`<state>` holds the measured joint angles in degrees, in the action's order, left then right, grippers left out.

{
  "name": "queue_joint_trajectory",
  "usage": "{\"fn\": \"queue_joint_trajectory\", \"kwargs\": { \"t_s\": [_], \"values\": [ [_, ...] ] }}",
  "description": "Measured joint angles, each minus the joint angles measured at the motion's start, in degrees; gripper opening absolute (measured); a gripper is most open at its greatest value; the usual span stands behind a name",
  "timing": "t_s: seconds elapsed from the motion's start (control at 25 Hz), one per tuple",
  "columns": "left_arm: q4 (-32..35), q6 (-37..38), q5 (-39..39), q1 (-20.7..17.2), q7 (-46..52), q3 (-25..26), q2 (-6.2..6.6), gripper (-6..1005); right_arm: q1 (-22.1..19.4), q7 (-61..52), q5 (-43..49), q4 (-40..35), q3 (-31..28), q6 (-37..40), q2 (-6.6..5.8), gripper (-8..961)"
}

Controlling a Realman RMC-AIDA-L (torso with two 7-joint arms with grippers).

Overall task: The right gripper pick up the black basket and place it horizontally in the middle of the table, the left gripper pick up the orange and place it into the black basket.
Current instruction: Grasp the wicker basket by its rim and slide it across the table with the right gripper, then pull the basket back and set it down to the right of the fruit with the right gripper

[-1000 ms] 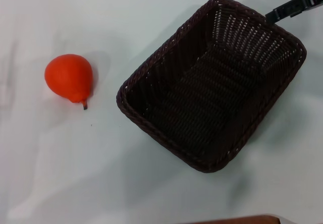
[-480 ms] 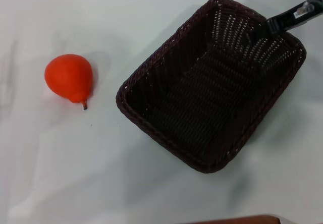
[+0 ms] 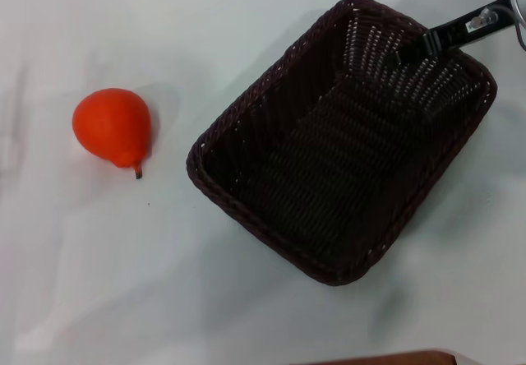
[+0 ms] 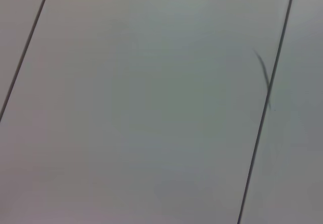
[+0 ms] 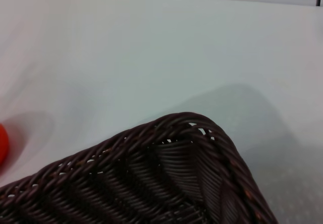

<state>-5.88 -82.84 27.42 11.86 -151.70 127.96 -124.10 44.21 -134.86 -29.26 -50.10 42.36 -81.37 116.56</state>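
On the white table (image 3: 246, 316) sit one black basket (image 3: 341, 139) and one orange (image 3: 112, 127) pear, well apart, the fruit off to the basket's left. From the far right, the right gripper (image 3: 415, 50) reaches slantwise over the basket's far rim, one slim finger (image 3: 411, 53) inside; its grip I cannot tell.

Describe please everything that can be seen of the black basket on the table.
The black basket is a large rectangular one of very dark brown-black woven wicker, with a braided rim and sloping open-weave sides. It is empty and stands upright on the white table, turned diagonally. The orange pear lies apart from it, toward the robot's left. The right claw reaches over its far right rim, one narrow black finger pointing inside; whether it touches the wicker cannot be told.
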Motion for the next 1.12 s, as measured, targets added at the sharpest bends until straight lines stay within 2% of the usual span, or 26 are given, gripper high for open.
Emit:
{"fn": "queue_joint_trajectory", "kwargs": {
  "t_s": [0.08, 0.32, 0.48, 0.68, 0.84, 1.0, 1.12],
  "values": [
    [0.0, 0.0, 0.0, 0.0, 0.0, 0.0, 0.0, 885, 0.0, -0.1, 0.0, 0.0, 0.2, -0.4, -0.01, 542],
    [0.0, 0.1, 0.0, 0.0, 0.0, 0.0, 0.0, 884, -0.2, -1.1, -0.2, -0.1, -1.2, -2.3, -0.02, 379],
    [0.0, 0.1, 0.0, 0.0, 0.0, 0.0, 0.0, 885, -1.2, -4.3, -2.3, -0.4, -5.5, -3.9, -0.6, 359],
    [0.0, 0.4, 0.0, 0.1, 0.0, 0.0, 0.0, 884, -5.0, -8.3, -8.3, -0.5, -12.0, -4.1, -1.48, 333],
    [-0.1, 0.5, 0.3, 0.5, 0.0, -0.4, -0.06, 884, -8.1, -11.5, -10.3, -0.5, -13.6, -1.8, -1.56, 292],
    [-0.2, 0.7, 0.5, 1.4, 0.0, -0.6, -0.09, 885, -9.5, -15.1, -10.2, -1.5, -13.6, -1.2, -0.75, 246],
    [-0.2, 1.3, 0.5, 2.1, 0.0, -0.6, -0.09, 885, -10.2, -17.7, -10.2, -4.1, -13.7, -0.5, 0.86, 247]
  ]
}}
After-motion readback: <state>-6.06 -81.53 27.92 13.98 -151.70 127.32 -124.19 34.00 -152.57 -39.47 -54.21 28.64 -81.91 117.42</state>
